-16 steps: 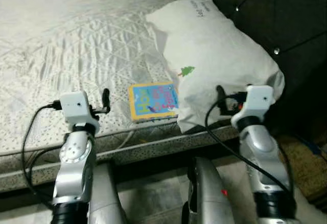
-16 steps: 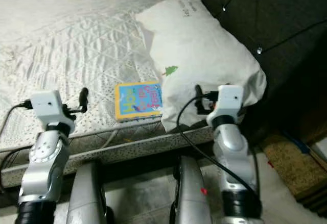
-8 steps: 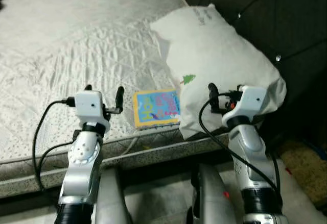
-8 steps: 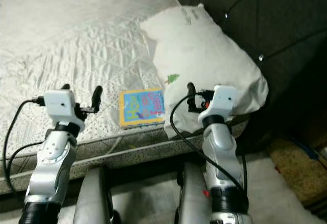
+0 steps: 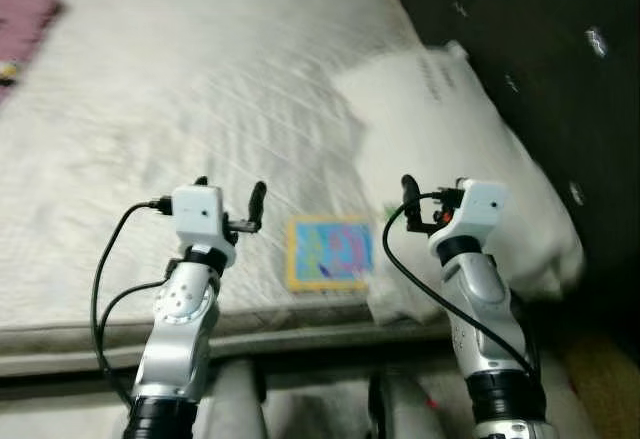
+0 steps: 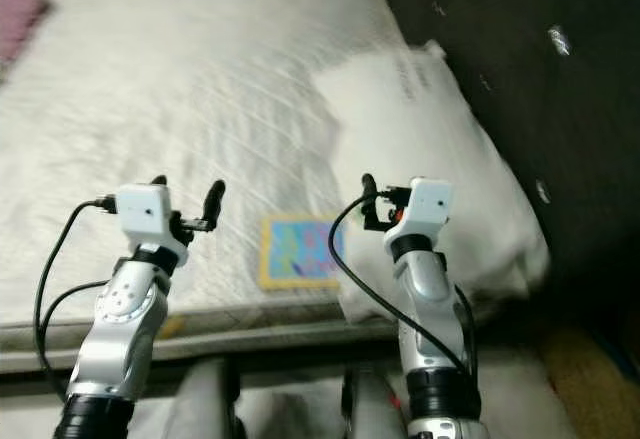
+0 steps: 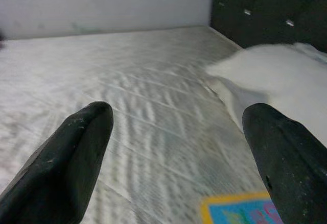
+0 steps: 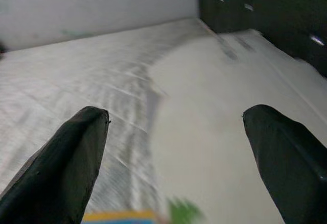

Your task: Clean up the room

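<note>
A colourful picture book (image 5: 330, 253) with a yellow border lies flat near the front edge of the white quilted mattress (image 5: 180, 89). A white pillow (image 5: 470, 169) rests to its right, against the dark tufted headboard (image 5: 540, 29). My left gripper (image 5: 228, 195) is held open above the mattress, left of the book, with nothing between its fingers. My right gripper (image 5: 430, 199) is open over the pillow's near side, just right of the book. In the left wrist view the book's corner (image 7: 240, 211) shows between the black fingers (image 7: 66, 168).
Something pink (image 5: 22, 14) lies at the far left corner of the mattress. The bed's front edge (image 5: 300, 334) runs just below both grippers. The headboard walls off the right side. A pale wall (image 7: 102, 2) stands behind the bed.
The head camera has tilted and shifted, so the bed sits lower and further right in view and is blurred. Both arms stay raised and open, now higher above the bed.
</note>
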